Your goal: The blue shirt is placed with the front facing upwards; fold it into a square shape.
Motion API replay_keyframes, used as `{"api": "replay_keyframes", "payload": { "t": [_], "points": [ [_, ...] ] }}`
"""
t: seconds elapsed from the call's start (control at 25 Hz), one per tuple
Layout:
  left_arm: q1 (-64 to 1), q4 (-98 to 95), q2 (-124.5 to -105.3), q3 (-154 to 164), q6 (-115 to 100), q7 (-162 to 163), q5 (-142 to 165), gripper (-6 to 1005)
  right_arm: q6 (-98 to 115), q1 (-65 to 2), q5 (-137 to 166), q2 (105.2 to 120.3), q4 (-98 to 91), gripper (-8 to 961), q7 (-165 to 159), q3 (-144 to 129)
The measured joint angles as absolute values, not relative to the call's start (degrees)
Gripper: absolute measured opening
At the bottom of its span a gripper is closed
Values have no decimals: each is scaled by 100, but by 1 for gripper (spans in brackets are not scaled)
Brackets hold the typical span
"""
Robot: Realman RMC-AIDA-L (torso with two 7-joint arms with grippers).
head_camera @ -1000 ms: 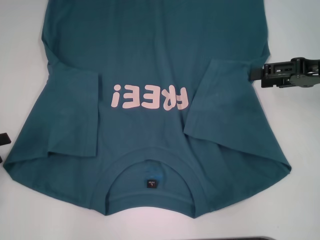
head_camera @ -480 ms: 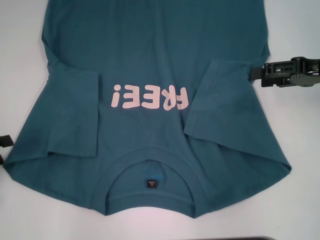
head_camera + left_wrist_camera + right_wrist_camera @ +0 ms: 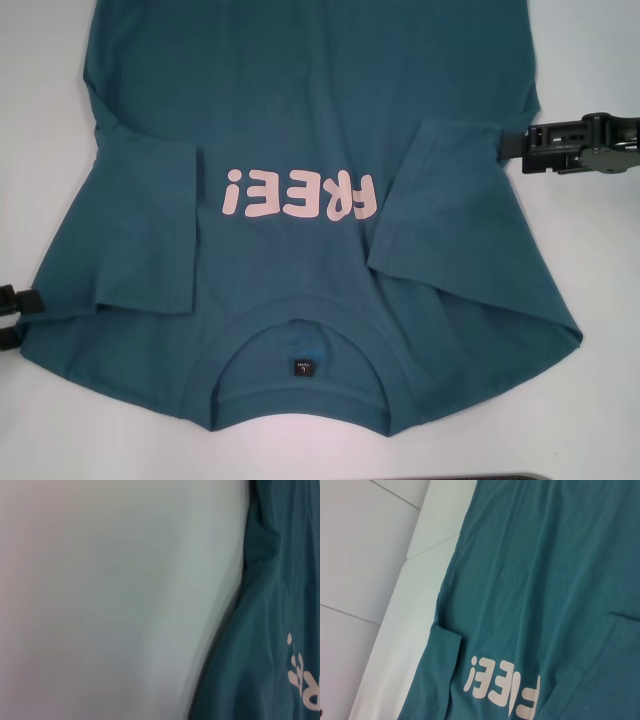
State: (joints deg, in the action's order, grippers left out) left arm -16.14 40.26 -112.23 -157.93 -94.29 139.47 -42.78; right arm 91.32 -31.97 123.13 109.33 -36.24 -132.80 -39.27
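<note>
Blue shirt (image 3: 310,150) flat on the white desk (image 3: 600,420), sleeves folded in.
Left gripper (image 3: 15,315) touches the shirt's shoulder edge; right gripper (image 3: 515,152) is beside its other side. I cannot tell either gripper's state.

**Blue shirt laid flat, both sleeves folded in**

The blue shirt (image 3: 300,130) is spread front-up across the white worktop, its ribbed collar and black neck label turned toward the near edge. Both short sleeves are folded inward over the chest, flanking the pale pink "FREE!" print. The hem is cut off beyond the far edge of view.
</note>
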Motion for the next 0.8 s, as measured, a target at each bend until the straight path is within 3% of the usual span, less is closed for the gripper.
{"api": "replay_keyframes", "payload": {
  "t": [0.8],
  "points": [
    [-1584,4065,-11282,-15717,-9758,13969,-4268,732,9126,-3186,12314,10933,-3626,791,-13280,-3903]
  ]
}}
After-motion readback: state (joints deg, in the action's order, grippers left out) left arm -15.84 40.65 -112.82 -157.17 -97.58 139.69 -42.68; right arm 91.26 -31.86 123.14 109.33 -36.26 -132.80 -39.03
